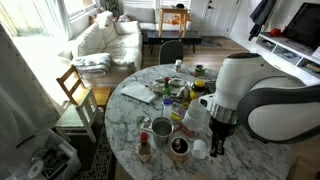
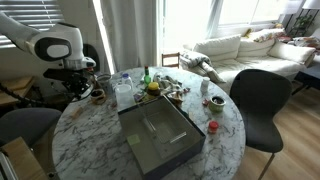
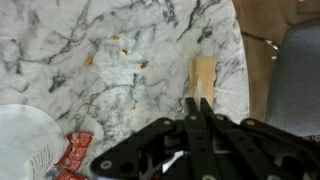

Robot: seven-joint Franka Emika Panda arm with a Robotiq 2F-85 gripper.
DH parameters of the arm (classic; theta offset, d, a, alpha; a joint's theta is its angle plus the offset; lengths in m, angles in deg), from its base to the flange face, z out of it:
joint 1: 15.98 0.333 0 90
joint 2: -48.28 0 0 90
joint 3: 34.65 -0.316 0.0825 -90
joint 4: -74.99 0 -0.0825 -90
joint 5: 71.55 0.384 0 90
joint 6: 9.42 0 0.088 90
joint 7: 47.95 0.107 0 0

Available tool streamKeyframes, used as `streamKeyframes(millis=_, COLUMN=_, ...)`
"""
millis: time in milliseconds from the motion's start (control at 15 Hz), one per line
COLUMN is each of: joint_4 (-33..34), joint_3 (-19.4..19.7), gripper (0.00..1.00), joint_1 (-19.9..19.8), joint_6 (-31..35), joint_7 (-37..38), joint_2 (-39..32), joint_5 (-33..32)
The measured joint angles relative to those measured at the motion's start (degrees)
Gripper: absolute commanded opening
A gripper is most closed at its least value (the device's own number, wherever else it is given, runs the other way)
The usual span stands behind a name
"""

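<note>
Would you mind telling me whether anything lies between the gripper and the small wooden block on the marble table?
Nothing visible does. In the wrist view the gripper ends right at the near end of the wooden block. The red packet and white plastic tub lie off to one side.

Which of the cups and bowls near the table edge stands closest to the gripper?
The small white cup, just beside the gripper. The bowl with dark contents and the metal cup stand farther away from it.
</note>
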Motion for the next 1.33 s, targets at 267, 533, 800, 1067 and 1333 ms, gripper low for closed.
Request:
streamKeyframes(millis=267, joint_4=0.14, joint_3=0.36, gripper=0.01, joint_1=-0.07, joint_6=-0.12, joint_7=-0.13, joint_2=-0.32, joint_5=0.46)
streamKeyframes(millis=533, joint_4=0.04, joint_3=2.93, gripper=0.01, joint_1=-1.97, joint_6=-3.84, joint_7=-7.85, joint_2=-2.76, joint_5=7.68)
streamKeyframes(millis=800, joint_4=0.65, joint_3=4.82, gripper=0.01, joint_1=-5.17, joint_6=-11.57, joint_7=-18.72, joint_2=-5.86, joint_5=15.66)
streamKeyframes(millis=1067, joint_4=2.78, joint_3=5.32, gripper=0.01, joint_1=-7.99, joint_6=-18.92, joint_7=-27.26, joint_2=-10.14, joint_5=21.73)
streamKeyframes(millis=1333, joint_4=5.74, joint_3=5.33, gripper=0.06, joint_1=-9.35, joint_6=-22.0, joint_7=-29.53, joint_2=-15.64, joint_5=23.83)
